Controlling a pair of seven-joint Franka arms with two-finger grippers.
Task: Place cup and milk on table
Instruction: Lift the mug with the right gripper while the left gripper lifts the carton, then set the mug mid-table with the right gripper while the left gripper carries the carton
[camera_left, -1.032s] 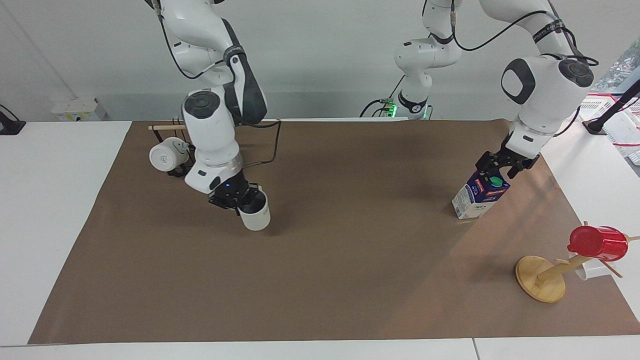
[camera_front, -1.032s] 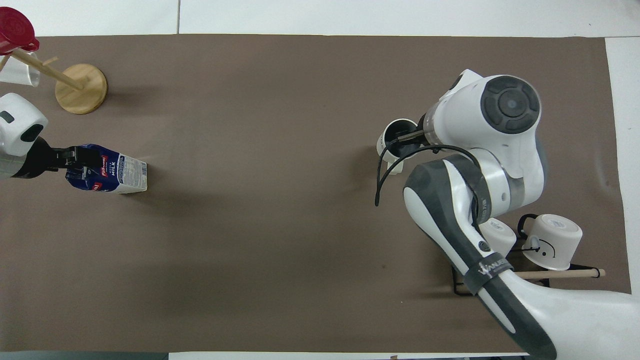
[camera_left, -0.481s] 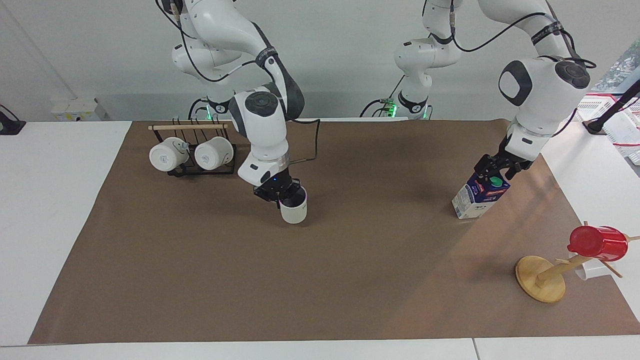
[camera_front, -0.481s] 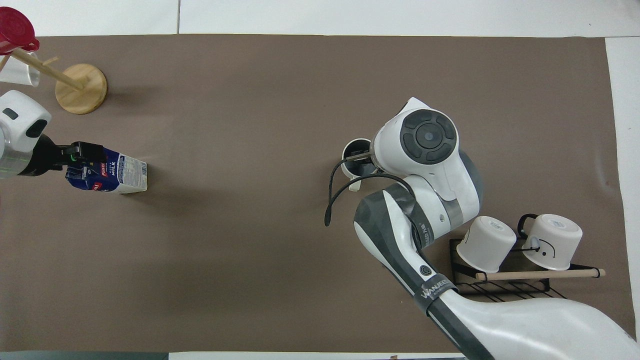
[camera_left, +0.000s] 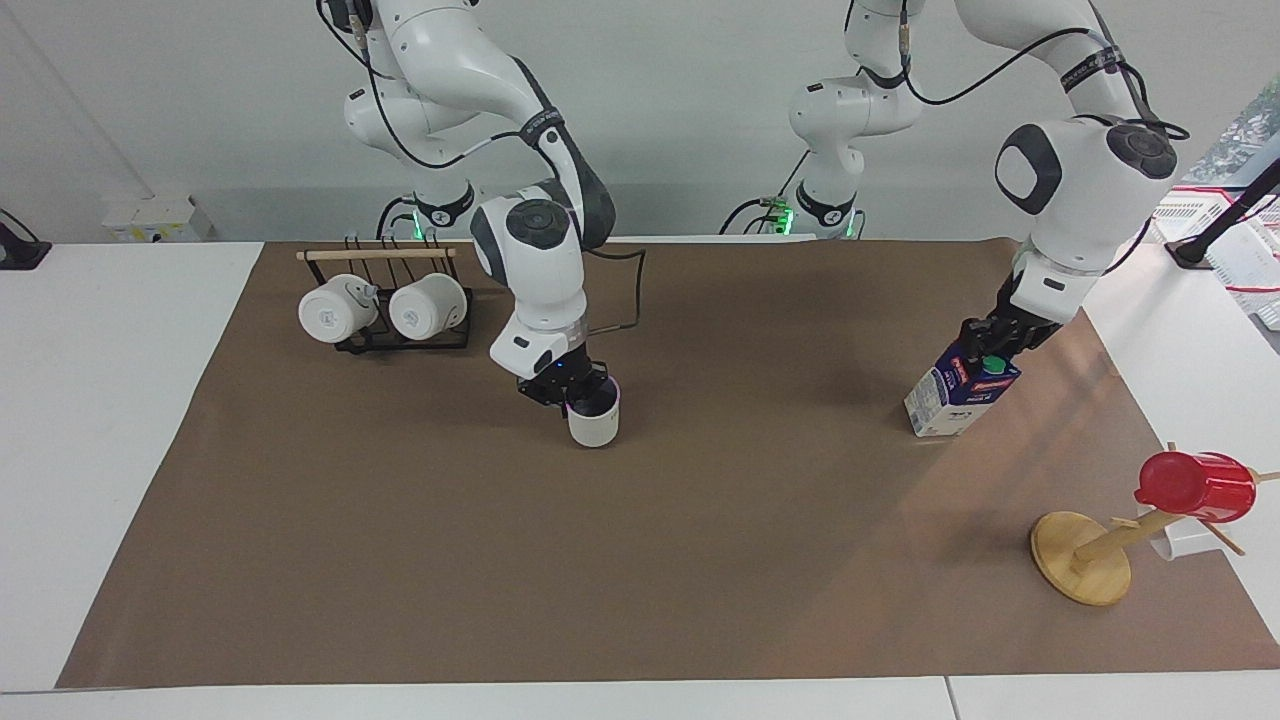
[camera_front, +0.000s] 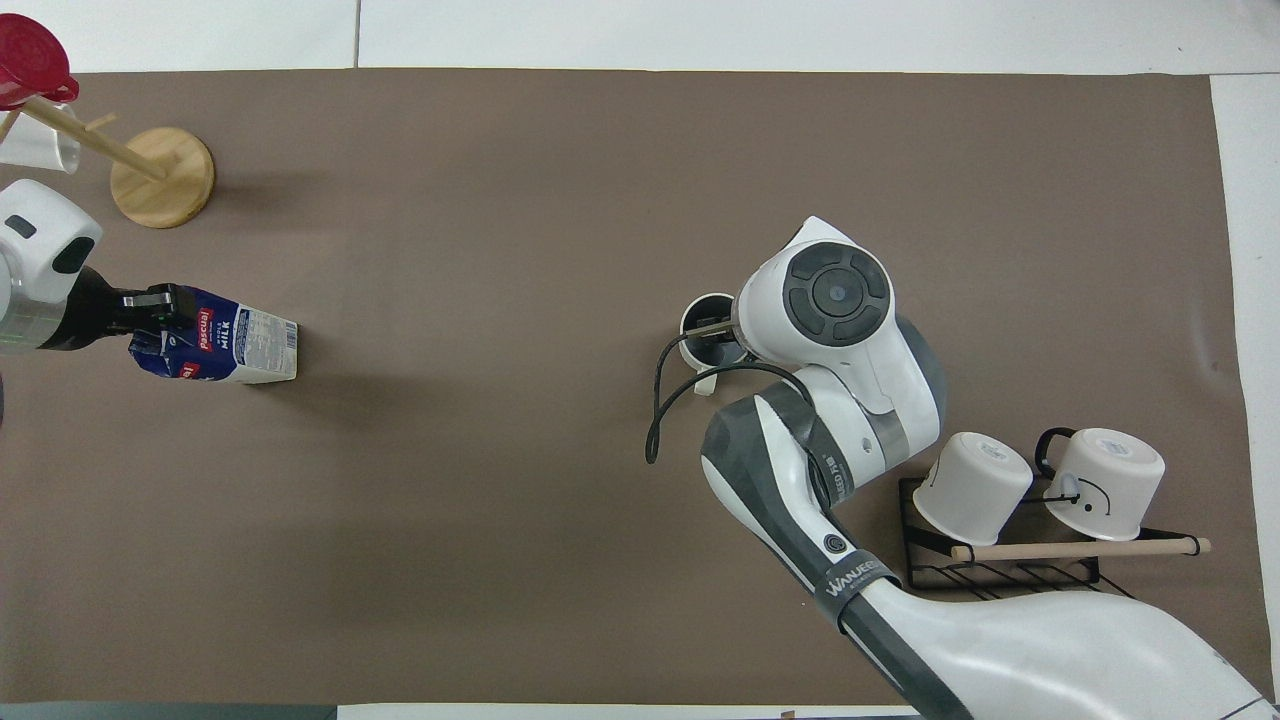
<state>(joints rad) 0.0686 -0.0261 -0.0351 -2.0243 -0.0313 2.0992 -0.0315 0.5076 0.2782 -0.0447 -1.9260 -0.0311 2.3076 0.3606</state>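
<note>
Milk (camera_left: 961, 389) (camera_front: 222, 346): gable-top carton, blue above and white below, green cap, red band reading "pascual" with "MILK" beside it; stands on the brown sheet at the right of the facing frame, leaning a little, its top pinched by the left gripper (camera_left: 990, 343) (camera_front: 148, 305), fingers closed on the gable. Cup (camera_left: 593, 418) (camera_front: 708, 331): off-white mug, greyish inside, upright on the sheet at centre-left of the facing frame; the right gripper (camera_left: 572, 385) grips its rim, one finger inside. The right arm's forearm band reads "WANJEE" in part, lower right of the overhead frame. Table (camera_left: 110, 420) (camera_front: 800, 30): white top showing as margins around the brown paper sheet (camera_left: 640, 560) (camera_front: 480, 520), whose lower half in the facing frame lies open. Two white mugs (camera_left: 383, 310) (camera_front: 1040, 485) hang on a black wire rack (camera_left: 400, 340) (camera_front: 1000, 575), upper left of the facing frame, one marked with a small face. Wooden mug tree (camera_left: 1085, 555) (camera_front: 160, 175) with red cup (camera_left: 1197, 487) (camera_front: 30, 65) near the sheet's lower right corner in the facing frame.
</note>
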